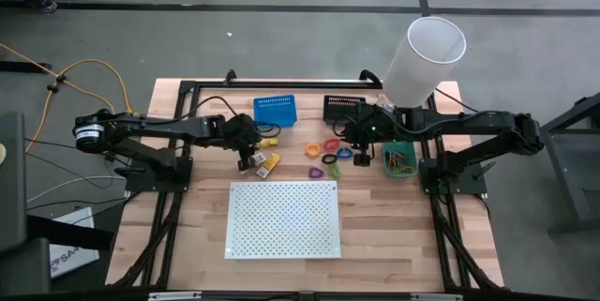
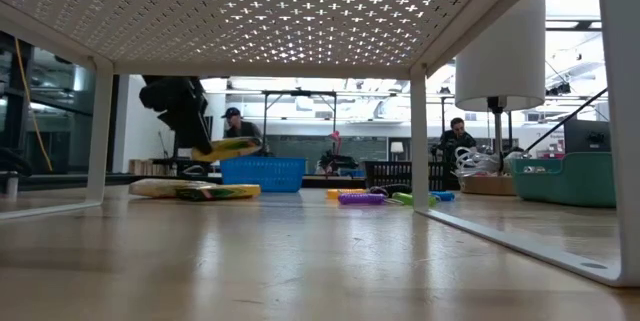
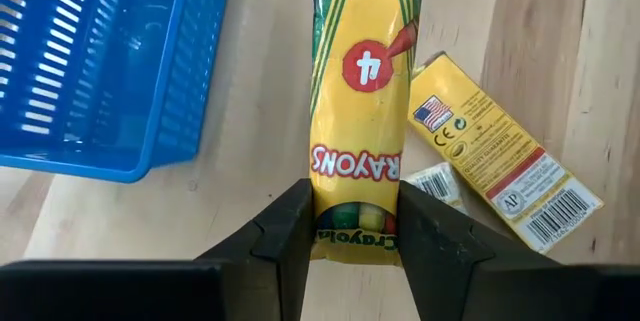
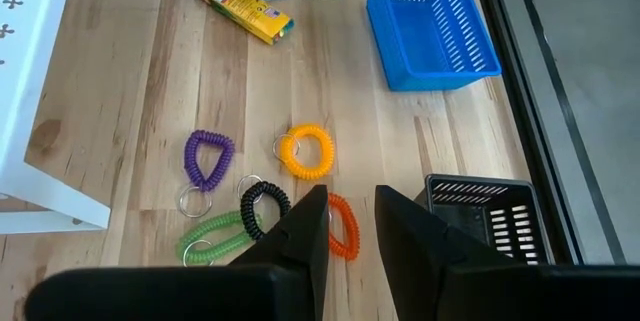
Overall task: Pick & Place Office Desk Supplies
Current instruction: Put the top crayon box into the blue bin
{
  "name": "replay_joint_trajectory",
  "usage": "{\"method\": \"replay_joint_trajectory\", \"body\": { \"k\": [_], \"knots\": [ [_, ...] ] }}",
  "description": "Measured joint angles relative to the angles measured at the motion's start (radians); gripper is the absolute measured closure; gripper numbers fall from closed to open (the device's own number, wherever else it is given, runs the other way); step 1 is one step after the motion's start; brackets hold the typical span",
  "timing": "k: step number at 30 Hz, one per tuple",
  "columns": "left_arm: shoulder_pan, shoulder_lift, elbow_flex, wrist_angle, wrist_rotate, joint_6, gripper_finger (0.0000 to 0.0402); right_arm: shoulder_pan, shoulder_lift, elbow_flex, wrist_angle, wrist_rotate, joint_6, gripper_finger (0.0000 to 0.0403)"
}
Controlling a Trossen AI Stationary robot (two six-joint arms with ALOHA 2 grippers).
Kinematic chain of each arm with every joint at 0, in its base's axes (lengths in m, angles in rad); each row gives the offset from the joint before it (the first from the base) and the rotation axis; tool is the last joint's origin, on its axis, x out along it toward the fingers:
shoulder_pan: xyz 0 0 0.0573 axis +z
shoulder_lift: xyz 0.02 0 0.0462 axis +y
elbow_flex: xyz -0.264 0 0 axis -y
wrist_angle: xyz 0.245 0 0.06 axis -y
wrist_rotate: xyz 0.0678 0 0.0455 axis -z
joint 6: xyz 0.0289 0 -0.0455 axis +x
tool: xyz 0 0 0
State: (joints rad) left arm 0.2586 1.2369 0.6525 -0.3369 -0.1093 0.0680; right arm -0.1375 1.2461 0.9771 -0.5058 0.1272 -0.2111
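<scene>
My left gripper [image 3: 352, 223] [image 1: 255, 142] is shut on a yellow crayon packet [image 3: 362, 91] beside the blue bin [image 3: 100, 61]. In the low view this packet [image 2: 228, 146] hangs above the table. Two more yellow packets [image 3: 500, 161] [image 2: 195, 190] lie flat on the wood next to it. My right gripper [image 4: 350, 223] [image 1: 361, 157] is open over the plastic loops, with its fingers on either side of an orange loop [image 4: 345, 229]. A purple loop [image 4: 208, 156], a yellow-orange loop [image 4: 307, 151], a black loop [image 4: 263, 204] and a green loop [image 4: 215, 239] lie flat nearby. My left gripper pinches the crayon packet between its two fingers at the packet's near end [image 3: 355, 216], one finger on each long side. The packet runs straight out ahead of the fingers, along them. It is lifted clear of the table and lies roughly level.
The white perforated board [image 1: 283, 219] stands on legs at the table's near middle. A black bin [image 1: 343, 107] and a green bin [image 1: 398, 158] with rubber bands sit near my right arm. A tall white cylinder [image 1: 427, 57] stands at the far right. People sit in the room behind.
</scene>
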Motion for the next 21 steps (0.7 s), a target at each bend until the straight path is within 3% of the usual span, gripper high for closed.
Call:
{"method": "replay_joint_trajectory", "body": {
  "k": [11,21],
  "knots": [
    [0.041,0.000,0.008,0.037,0.000,0.022,0.0275,0.000,0.000,0.000,0.002,0.000,0.000,0.0328],
    [0.113,0.000,0.115,0.016,0.000,0.124,0.0275,0.000,0.000,0.000,0.002,0.000,0.000,0.0328]
  ]
}}
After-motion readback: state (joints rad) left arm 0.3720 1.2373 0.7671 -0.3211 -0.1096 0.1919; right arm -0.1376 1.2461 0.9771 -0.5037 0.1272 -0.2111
